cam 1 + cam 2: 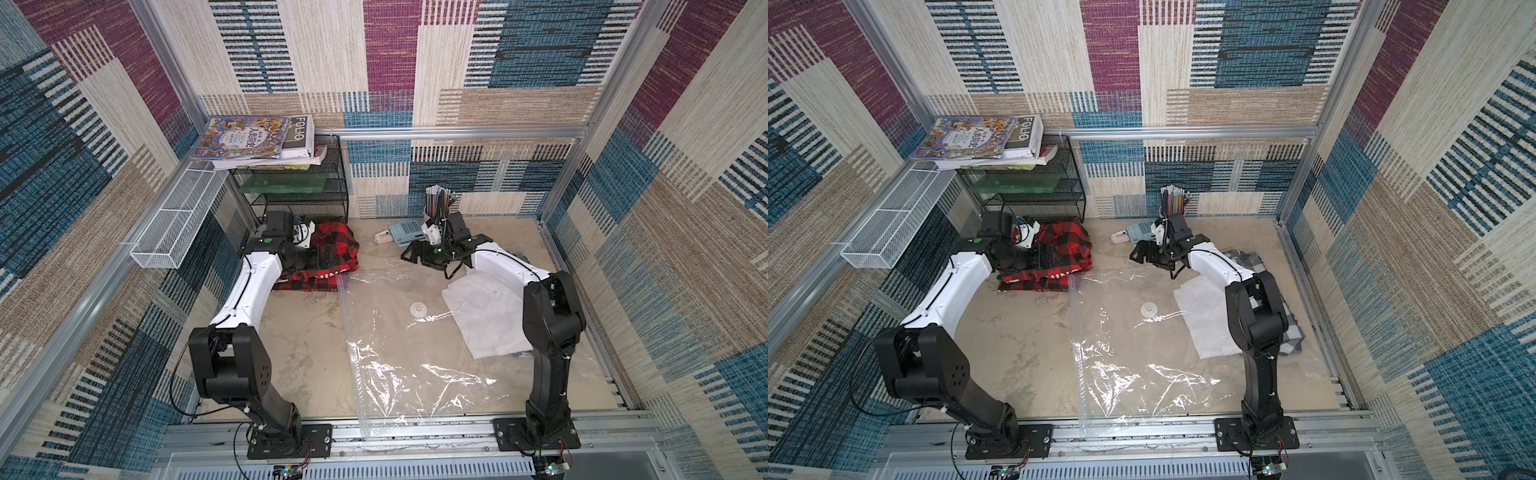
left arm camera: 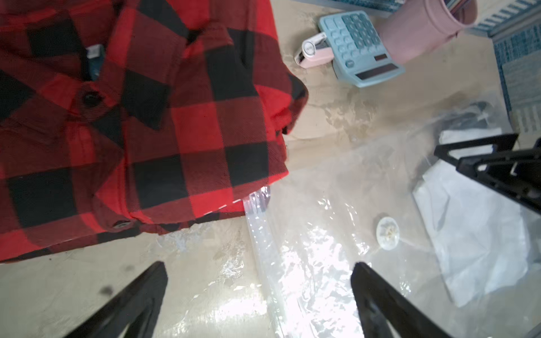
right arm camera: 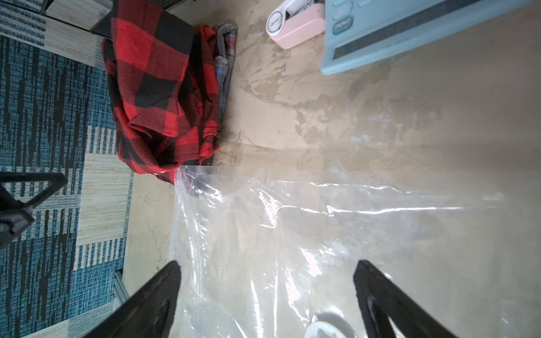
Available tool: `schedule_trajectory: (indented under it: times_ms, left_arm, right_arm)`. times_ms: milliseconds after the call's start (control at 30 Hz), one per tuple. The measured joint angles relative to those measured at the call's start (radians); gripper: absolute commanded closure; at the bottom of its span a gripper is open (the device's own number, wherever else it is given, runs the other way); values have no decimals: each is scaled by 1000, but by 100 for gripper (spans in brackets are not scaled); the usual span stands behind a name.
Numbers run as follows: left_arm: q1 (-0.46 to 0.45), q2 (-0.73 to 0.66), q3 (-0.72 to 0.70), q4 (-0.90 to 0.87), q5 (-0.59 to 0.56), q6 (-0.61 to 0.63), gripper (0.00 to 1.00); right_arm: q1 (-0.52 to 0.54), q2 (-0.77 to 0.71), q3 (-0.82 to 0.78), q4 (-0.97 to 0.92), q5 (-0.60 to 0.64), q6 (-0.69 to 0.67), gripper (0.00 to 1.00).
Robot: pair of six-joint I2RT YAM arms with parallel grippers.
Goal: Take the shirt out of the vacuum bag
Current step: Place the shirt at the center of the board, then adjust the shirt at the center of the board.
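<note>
The vacuum bag (image 1: 399,365) lies flat on the table, clear and crinkly, with its round white valve (image 1: 417,309) facing up. A folded white shirt (image 1: 486,320) shows through the plastic at the bag's right side. A red-and-black plaid shirt (image 1: 336,245) lies outside the bag, at its far left corner. My left gripper (image 1: 320,257) hangs open over the plaid shirt's near edge; in the left wrist view its fingers (image 2: 369,286) straddle the bag's zip edge (image 2: 257,234). My right gripper (image 1: 419,257) stands open above the bag's far edge, holding nothing (image 3: 266,269).
A blue calculator (image 1: 405,232), a small pink device (image 1: 380,237) and a cup of pencils (image 1: 438,203) stand at the back. A black wire rack (image 1: 299,187) with books (image 1: 253,137) fills the back left corner, beside a white mesh basket (image 1: 178,216). A grey checked cloth (image 1: 1289,328) lies under the white shirt.
</note>
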Motion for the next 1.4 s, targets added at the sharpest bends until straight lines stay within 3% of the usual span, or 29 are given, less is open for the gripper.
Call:
schedule_trajectory:
  times_ms: [100, 367, 700, 1000, 1067, 1167, 1267, 1400]
  left_arm:
    - [-77, 14, -26, 24, -49, 48, 0]
    - [-182, 229, 123, 9, -260, 96, 1]
    - [-251, 448, 298, -61, -554, 153, 1]
    - [-257, 568, 416, -81, -697, 208, 7]
    - [-257, 581, 426, -86, -708, 219, 13]
    - [-255, 612, 467, -101, -715, 226, 31]
    - [-254, 642, 496, -108, -717, 234, 69]
    - [-254, 636, 506, -115, -717, 250, 84]
  right_arm:
    - [-20, -24, -43, 10, 0, -12, 6]
    - [-41, -78, -130, 39, -1, -27, 6]
    - [-72, -109, -209, 73, -9, -29, 7]
    - [-84, -116, -232, 86, -23, -29, 7]
    - [-85, -116, -236, 91, -23, -29, 7]
    - [-86, -114, -237, 97, -24, -29, 8]
    - [-86, -113, -237, 103, -27, -28, 8]
    - [-85, -113, -238, 106, -27, -28, 8]
